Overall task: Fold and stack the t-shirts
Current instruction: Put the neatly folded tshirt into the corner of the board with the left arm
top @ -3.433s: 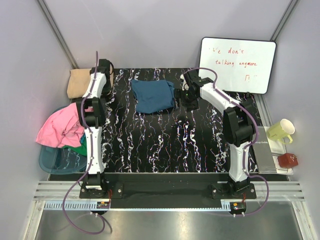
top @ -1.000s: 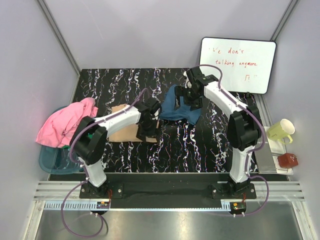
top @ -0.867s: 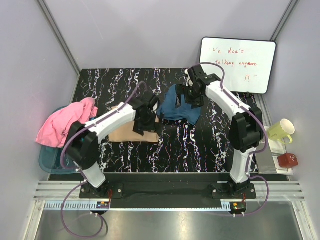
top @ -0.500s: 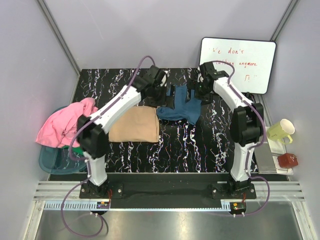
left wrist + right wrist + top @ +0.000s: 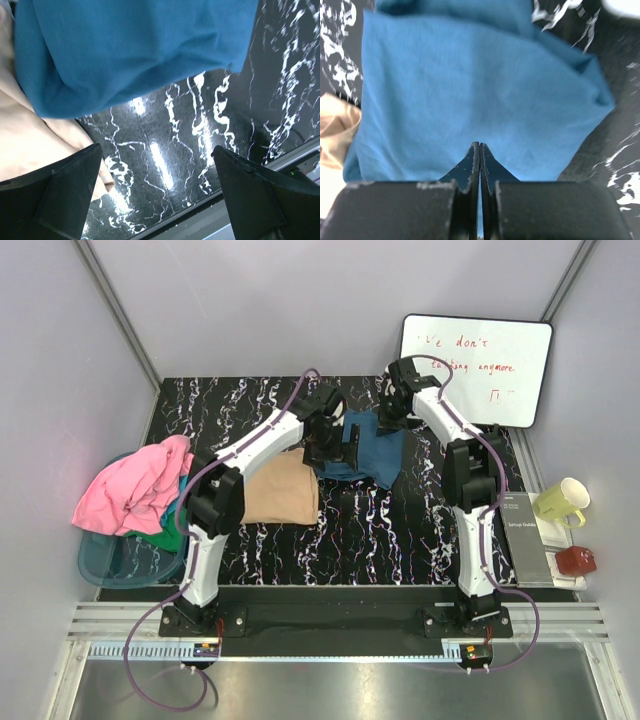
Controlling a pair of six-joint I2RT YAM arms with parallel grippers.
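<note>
On my screen the teal-blue t-shirt (image 5: 470,85) reads as soft, matt knit cloth with a fine weave. The tan t-shirt (image 5: 285,490) is the same dull, soft cloth, and the pink t-shirt (image 5: 125,490) is matt fabric too. The bin (image 5: 105,565) looks like translucent blue plastic. The table (image 5: 165,150) is glossy black with white marble veining and mirrors the lamps. The left jaws look like smooth matt black plastic. The right jaws are black as well, with scuffed, whitish edges. The left arm (image 5: 265,440) has a smooth white shell. The whiteboard (image 5: 475,340) is shiny and the yellow mug (image 5: 560,502) looks glazed.
</note>
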